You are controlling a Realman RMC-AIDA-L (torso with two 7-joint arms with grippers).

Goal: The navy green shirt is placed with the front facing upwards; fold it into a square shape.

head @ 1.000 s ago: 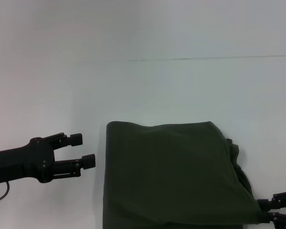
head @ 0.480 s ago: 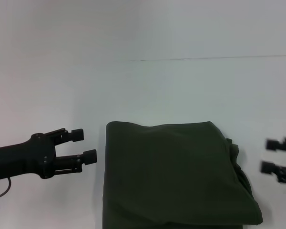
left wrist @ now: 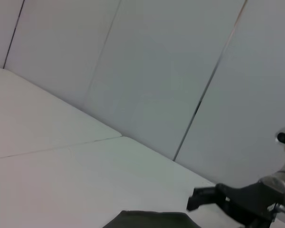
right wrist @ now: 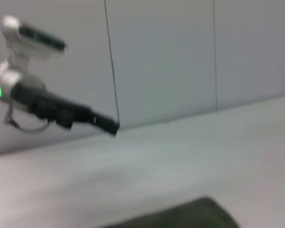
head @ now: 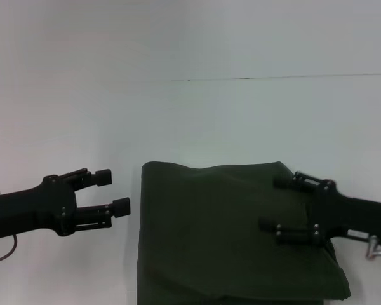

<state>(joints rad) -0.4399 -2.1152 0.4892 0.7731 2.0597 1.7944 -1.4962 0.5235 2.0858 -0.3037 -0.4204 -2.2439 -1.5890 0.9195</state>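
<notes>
In the head view the dark olive-green cotton shirt (head: 232, 232) lay folded into a rough rectangle at the lower centre of the frame, plain side up, its near edge running off the bottom and a bunched fold showing along its right side. It rested flat on the pale white worktop (head: 197, 121), in the same spot as half a second before.

The right claw (head: 274, 203) had changed most. A second earlier it sat at the lower right corner, at the shirt's near right corner; half a second ago it was off the cloth at the right edge of the frame. In this moment it reached in from the right over the shirt's right part, its two black fingers (head: 286, 230) spread wide and gripping nothing. Whether they touched the cloth could not be told.

The left claw (head: 113, 191) stayed at the middle left of the frame, just beside the shirt's left edge and apart from it, fingers wide and empty, barely shifted from before.

Farther back, a thin dark seam (head: 273, 77) crossed the worktop in the upper half of the frame.
</notes>
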